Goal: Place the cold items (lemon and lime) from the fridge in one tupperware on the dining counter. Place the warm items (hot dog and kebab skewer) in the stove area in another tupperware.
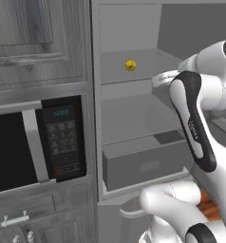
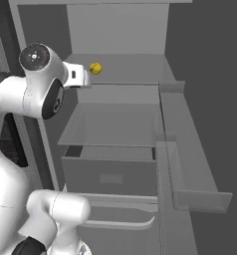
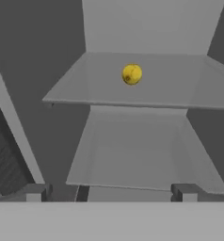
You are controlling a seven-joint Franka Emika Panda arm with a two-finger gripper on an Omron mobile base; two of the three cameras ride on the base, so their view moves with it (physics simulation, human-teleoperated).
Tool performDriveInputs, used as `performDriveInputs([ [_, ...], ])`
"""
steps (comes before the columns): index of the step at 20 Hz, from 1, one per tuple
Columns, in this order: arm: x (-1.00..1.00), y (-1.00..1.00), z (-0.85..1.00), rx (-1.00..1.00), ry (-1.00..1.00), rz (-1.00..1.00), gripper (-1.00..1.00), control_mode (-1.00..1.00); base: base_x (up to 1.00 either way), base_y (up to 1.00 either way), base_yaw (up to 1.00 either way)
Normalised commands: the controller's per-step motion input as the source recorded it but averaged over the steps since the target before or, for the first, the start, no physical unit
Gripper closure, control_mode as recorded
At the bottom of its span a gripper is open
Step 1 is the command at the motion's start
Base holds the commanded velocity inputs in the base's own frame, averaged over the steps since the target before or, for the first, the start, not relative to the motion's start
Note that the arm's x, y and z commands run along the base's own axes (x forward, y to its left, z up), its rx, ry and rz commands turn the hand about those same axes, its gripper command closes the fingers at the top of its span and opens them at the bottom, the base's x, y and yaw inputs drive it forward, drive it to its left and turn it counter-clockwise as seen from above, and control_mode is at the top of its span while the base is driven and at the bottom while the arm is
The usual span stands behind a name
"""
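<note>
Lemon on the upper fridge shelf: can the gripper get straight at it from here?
Probably yes. The lemon sits alone on the shelf, the fridge stands open, and the open gripper faces it with nothing between them.

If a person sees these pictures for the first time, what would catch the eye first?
The small yellow lemon stands out first, alone on the upper shelf of the open grey fridge. Next comes the white arm, its open gripper in front of the shelves and apart from the fruit. The black microwave sits left of the fridge.

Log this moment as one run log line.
phase: approaching fridge | target: small round yellow lemon on upper fridge shelf | pincer: open, empty, short of lemon
</note>
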Motion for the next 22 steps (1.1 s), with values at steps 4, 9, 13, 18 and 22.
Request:
performDriveInputs([
  [4, 0.58, 0.0, 0.0, 0.14, -0.01, -0.09, -1.0, -1.0, 0.0, 0.0, 0.0],
  [9, 0.59, 0.08, 0.0, 0.02, 0.0, -0.14, -1.0, -1.0, 0.0, 0.0, 0.0],
  [13, 0.45, 0.16, 0.0, 0.0, 0.0, -0.04, -1.0, -1.0, 0.0, 0.0, 0.0],
  [18, 0.46, 0.1, 0.0, 0.0, 0.0, 0.0, -1.0, -1.0, 0.0, 0.0, 0.0],
  [22, 0.55, 0.0, -0.05, 0.0, 0.0, 0.0, -1.0, -1.0, 0.0, 0.0, 0.0],
])
